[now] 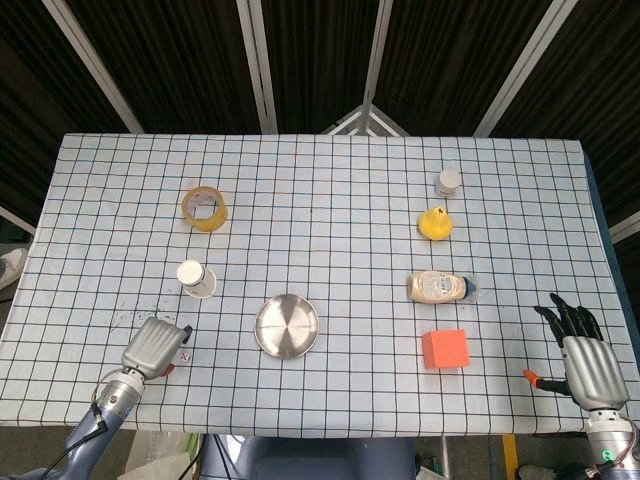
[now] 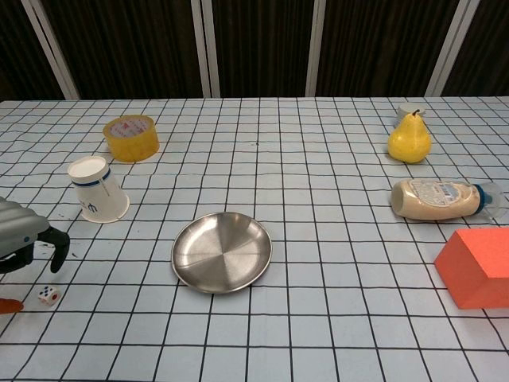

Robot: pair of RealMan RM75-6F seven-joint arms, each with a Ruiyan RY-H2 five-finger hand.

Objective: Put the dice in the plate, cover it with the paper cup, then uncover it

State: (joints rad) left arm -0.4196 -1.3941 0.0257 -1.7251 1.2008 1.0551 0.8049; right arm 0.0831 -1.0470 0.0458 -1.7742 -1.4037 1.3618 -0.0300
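Observation:
A small white die (image 2: 48,295) with red and black pips lies on the checked cloth near the front left; in the head view the die (image 1: 184,355) peeks out beside my left hand. My left hand (image 1: 155,347) is down just left of it, fingers (image 2: 57,247) curled downward and apart, holding nothing. The steel plate (image 2: 222,251) (image 1: 287,326) sits empty to the right of the die. An upside-down paper cup (image 2: 97,190) (image 1: 195,277) stands tilted behind the die. My right hand (image 1: 585,353) rests open at the front right edge, fingers spread.
A yellow tape roll (image 2: 131,137) lies at the back left. On the right are a pear (image 2: 409,138), a small white jar (image 1: 449,182), a lying sauce bottle (image 2: 440,198) and an orange block (image 2: 477,268).

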